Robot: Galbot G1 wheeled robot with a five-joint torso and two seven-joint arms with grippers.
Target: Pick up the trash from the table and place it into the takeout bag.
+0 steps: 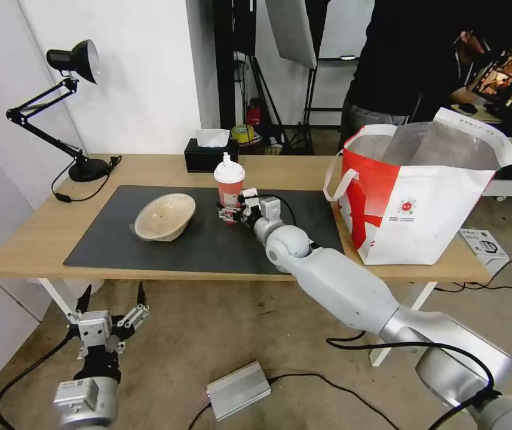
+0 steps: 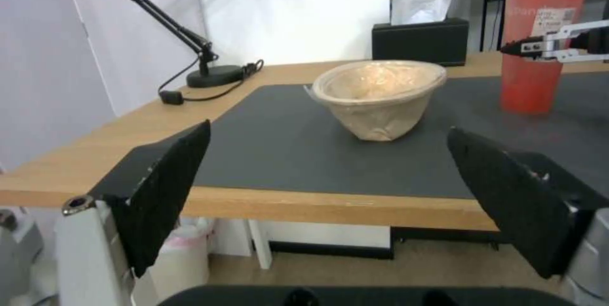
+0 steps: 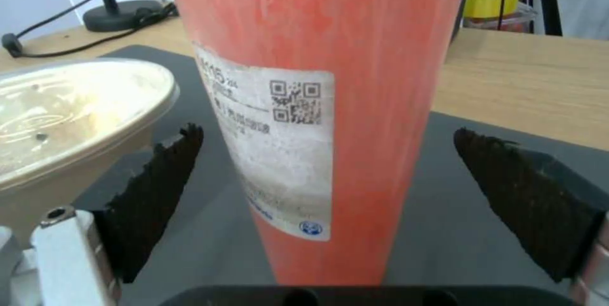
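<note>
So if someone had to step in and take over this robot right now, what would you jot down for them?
Right gripper: open, jaws either side of the red drink cup on the grey mat, not yet closed on it.
Left gripper: open, holding nothing, low in front of the table.
Beige paper bowl: on the mat, left of the cup, untouched.
Takeout bag: standing open at the table's right end.
Done: nothing visibly bagged from here.
Left: grip the cup, bag it, then the bowl.

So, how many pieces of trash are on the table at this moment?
2. The red drink cup stands mid-mat between the open right gripper's fingers; the beige paper bowl lies tilted to its left. The takeout bag may hide more.
</note>
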